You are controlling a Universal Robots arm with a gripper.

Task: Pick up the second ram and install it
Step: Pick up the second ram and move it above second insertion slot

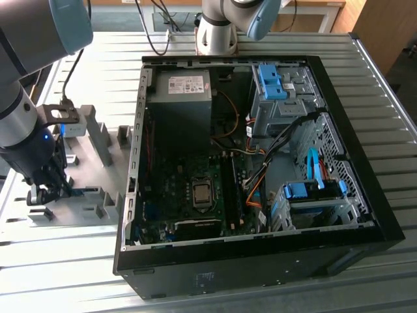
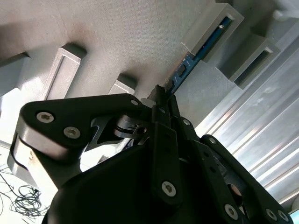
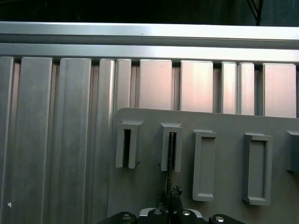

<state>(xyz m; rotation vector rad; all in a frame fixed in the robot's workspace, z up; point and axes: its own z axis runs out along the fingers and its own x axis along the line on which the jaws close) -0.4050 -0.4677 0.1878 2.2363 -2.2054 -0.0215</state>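
There is a white printed label [image 1: 186, 85] on the power supply [image 1: 179, 114] inside the open computer case [image 1: 260, 264], but its print is too small to make out. The case lies on the ribbed metal surface [image 1: 65, 274], just beside the grey fixture plate [image 1: 81, 212], on the exterior view's right of it.

The second ram [image 2: 202, 50], a thin blue-green stick, stands on edge in one of the slotted blocks [image 2: 233, 18] rising from the fixture plate [image 2: 117, 37]. In the first wrist view it shows as a dark sliver [image 3: 171, 144] in the second slot along the plate's row.

The gripper [image 2: 163, 95] is down over the fixture plate. Its fingers are drawn close together on either side of the stick's near end, and they appear to pinch it while the far end sits in the block. In the exterior view the gripper [image 1: 45, 192] hangs low over the plate's edge farthest from the case.

Other blocks on the plate flank the occupied slot, and their slots look dark. Blue drive brackets [image 1: 270, 81] and loose cables sit inside the case, well apart from the plate.
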